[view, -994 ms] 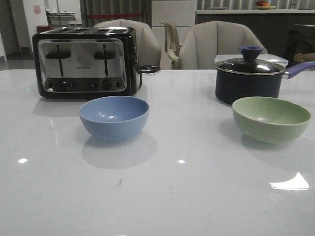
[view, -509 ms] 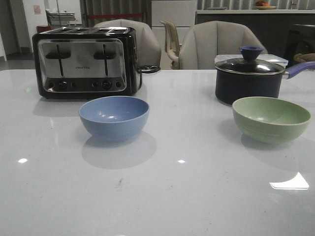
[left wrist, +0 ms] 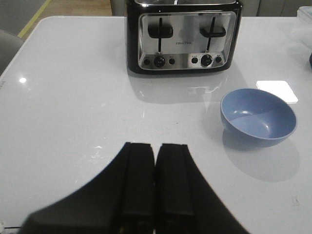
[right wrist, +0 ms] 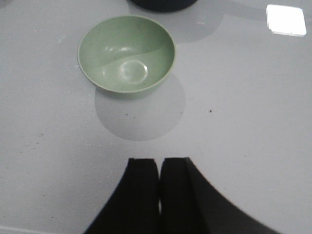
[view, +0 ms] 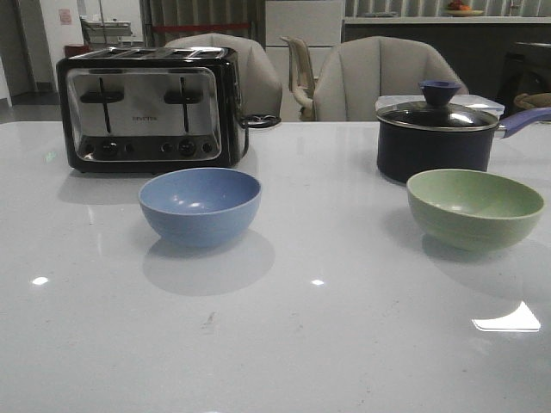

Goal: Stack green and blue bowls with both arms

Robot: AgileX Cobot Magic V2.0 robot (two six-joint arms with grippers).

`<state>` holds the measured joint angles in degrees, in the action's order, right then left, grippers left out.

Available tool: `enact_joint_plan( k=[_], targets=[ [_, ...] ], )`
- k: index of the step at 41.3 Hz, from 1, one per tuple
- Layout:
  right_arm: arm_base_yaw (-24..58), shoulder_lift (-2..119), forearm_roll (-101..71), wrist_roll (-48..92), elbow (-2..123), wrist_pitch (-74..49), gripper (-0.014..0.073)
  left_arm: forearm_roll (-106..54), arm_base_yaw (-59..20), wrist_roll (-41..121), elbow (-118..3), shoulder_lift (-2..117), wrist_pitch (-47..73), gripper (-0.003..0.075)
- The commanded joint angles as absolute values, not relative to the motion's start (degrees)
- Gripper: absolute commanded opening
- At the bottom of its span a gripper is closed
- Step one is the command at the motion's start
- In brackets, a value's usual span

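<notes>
Blue bowl (view: 200,205) and green bowl (view: 473,207) sit well apart, upright. Left gripper (left wrist: 155,168) and right gripper (right wrist: 160,180) both clenched, holding nothing.

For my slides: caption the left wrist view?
Left gripper, jaws shut, above the table short of blue bowl and toaster.

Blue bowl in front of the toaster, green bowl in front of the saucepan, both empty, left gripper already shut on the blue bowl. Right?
Not quite. The left gripper is shut on nothing; the left wrist view shows the blue bowl apart from it on the table. The rest holds: toaster, saucepan, green bowl, both bowls empty.
</notes>
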<state>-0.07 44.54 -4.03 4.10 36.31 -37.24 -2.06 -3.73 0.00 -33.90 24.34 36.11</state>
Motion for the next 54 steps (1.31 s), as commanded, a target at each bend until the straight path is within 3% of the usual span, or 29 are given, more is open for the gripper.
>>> enact_joint_plan(
  k=[1, 5, 8, 29, 40, 43, 54],
  targets=[
    [-0.1, 48.3, -3.6, 4.3, 38.0, -30.3, 0.0357, -2.6, -3.7, -0.5, -35.2, 25.2, 31.4, 0.0102],
    [-0.1, 53.1, -3.7, 4.3, 39.6, -28.1, 0.0526, -2.6, -3.7, -0.5, -35.2, 25.2, 31.4, 0.0102],
    [-0.1, 57.1, -3.7, 4.3, 41.6, -27.7, 0.0575, -2.6, -3.7, -0.5, -35.2, 25.2, 31.4, 0.0102],
    [-1.6, 90.0, -4.5, 4.3, 62.1, -28.1, 0.0579, -2.6, -3.7, -0.5, -35.2, 25.2, 31.4, 0.0102],
    [-1.6, 101.1, -5.4, 4.3, 69.6, -27.5, 0.0575, -2.6, -3.7, -0.5, -35.2, 25.2, 31.4, 0.0102],
    [-1.6, 102.9, -5.4, 4.3, 71.0, -28.0, 0.0545, -2.6, -3.7, -0.5, -35.2, 25.2, 31.4, 0.0102],
    [-1.6, 104.0, -5.4, 4.3, 71.6, -27.7, 0.0219, -2.6, -3.7, -0.5, -35.2, 25.2, 31.4, 0.0102]
  ],
)
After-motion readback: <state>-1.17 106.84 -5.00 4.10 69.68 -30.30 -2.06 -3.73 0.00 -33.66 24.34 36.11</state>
